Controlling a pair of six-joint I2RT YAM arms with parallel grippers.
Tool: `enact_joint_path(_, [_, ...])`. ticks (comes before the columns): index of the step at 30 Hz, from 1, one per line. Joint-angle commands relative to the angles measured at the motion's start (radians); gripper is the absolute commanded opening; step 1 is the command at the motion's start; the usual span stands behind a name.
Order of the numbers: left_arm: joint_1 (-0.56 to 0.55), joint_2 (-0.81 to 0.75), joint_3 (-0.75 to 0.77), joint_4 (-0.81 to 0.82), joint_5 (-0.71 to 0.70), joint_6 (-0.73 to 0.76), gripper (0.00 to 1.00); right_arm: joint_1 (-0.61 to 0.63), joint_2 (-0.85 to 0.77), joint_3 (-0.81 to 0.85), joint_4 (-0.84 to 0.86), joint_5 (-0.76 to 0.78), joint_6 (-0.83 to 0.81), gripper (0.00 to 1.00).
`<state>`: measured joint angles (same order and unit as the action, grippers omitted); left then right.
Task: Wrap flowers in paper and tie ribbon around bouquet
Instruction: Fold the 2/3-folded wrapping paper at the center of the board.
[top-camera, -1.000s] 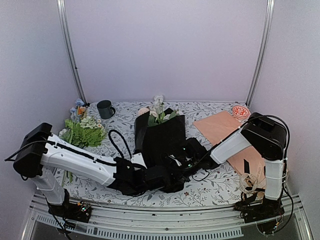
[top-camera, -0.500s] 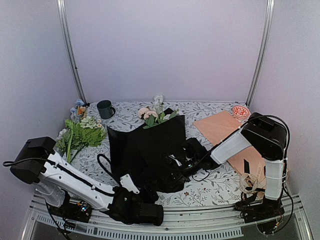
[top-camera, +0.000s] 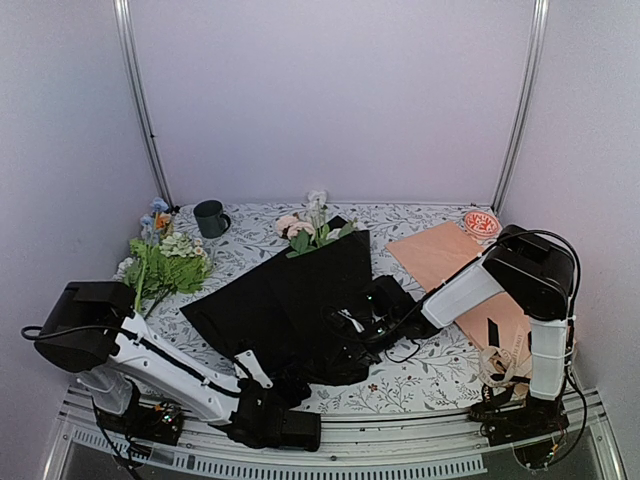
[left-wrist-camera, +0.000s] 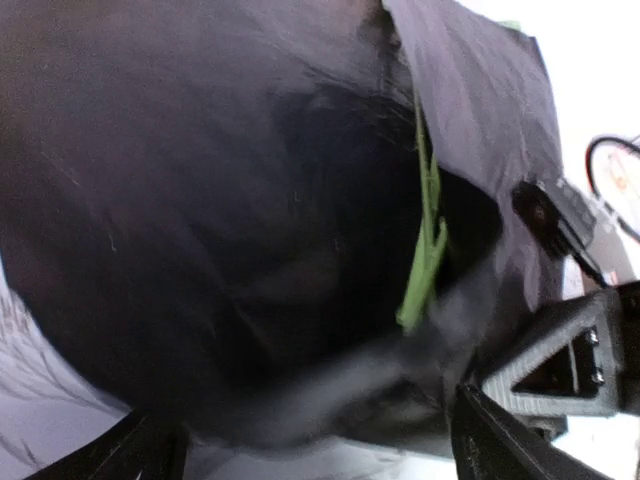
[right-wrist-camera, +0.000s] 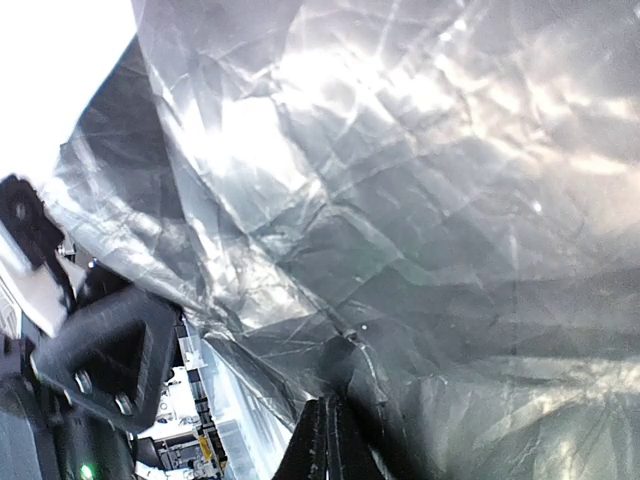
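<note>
Paper (top-camera: 270, 305) lies spread at the middle of the table (top-camera: 420, 385), its loose left flap reaching toward the left edge, just beyond the left gripper (left-wrist-camera: 318, 448), which waits at the near edge with fingers wide apart and nothing held. The flowers (top-camera: 305, 230) run near to far, blooms past the sheet's far edge, a green stem (left-wrist-camera: 425, 230) bared inside. The right gripper (right-wrist-camera: 325, 440) is pinched tight on the paper's near right part. Folding the flap probably falls to the left arm; the sheet looks thin and slippery, and the leftover bunch (top-camera: 160, 265) sits well apart near the left edge.
</note>
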<state>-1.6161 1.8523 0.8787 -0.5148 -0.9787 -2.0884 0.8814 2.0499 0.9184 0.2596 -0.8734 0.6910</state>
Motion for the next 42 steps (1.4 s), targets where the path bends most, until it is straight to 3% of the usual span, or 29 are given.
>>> enact_joint_path(1, [0.053, -0.024, -0.073, 0.201, 0.106, -0.423, 0.92, -0.012, 0.02, -0.035, -0.098, 0.06, -0.024, 0.0])
enact_joint_path(5, [0.078, -0.016, -0.04, 0.253, 0.045, -0.336, 0.94, -0.012, 0.017, -0.037, -0.101, 0.06, -0.028, 0.0])
enact_joint_path(8, [0.088, -0.018, -0.016, 0.31, 0.055, -0.213, 0.95, -0.012, 0.012, -0.038, -0.104, 0.064, -0.03, 0.0])
enact_joint_path(15, [0.082, 0.04, 0.033, 0.403, 0.076, -0.106, 0.99, -0.013, 0.007, -0.039, -0.107, 0.06, -0.034, 0.0])
enact_joint_path(19, [0.106, 0.063, 0.029, 0.307, 0.15, -0.211, 0.98, -0.014, 0.003, -0.044, -0.107, 0.061, -0.04, 0.0])
enact_joint_path(22, [0.126, 0.042, -0.012, 0.29, 0.178, -0.244, 0.87, -0.015, 0.007, -0.044, -0.108, 0.058, -0.042, 0.0])
enact_joint_path(29, [0.142, 0.074, 0.126, -0.09, 0.208, -0.345, 0.72, -0.014, 0.008, -0.041, -0.105, 0.056, -0.041, 0.0])
enact_joint_path(32, [0.141, 0.05, 0.067, -0.081, 0.236, -0.383, 0.63, -0.015, 0.002, -0.047, -0.107, 0.06, -0.042, 0.0])
enact_joint_path(42, [0.134, 0.026, 0.06, -0.143, 0.218, -0.394, 0.53, -0.015, 0.006, -0.049, -0.107, 0.058, -0.045, 0.0])
